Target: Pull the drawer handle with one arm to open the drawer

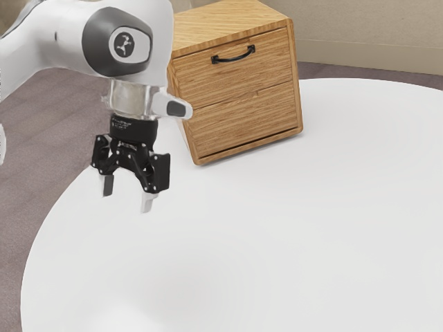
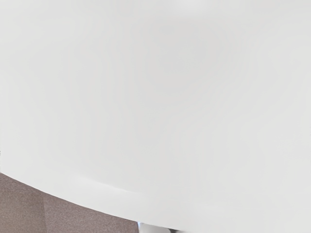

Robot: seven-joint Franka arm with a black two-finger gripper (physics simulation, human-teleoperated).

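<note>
A: So, where are the fingers (image 1: 147, 202)?
B: Spread apart, holding nothing, pointing down over the tabletop (image 1: 311, 228), well away from the cabinet's (image 1: 228, 24) front.
A: And the handle (image 1: 233, 54)?
B: On the cabinet's upper drawer (image 1: 232, 72), which looks shut.
A: How should it be taken?
B: I'd turn the fingers level, close them on the handle's middle, then pull straight out from the cabinet.
A: Anything inside the drawer?
B: Hidden behind its front; I cannot tell.
</note>
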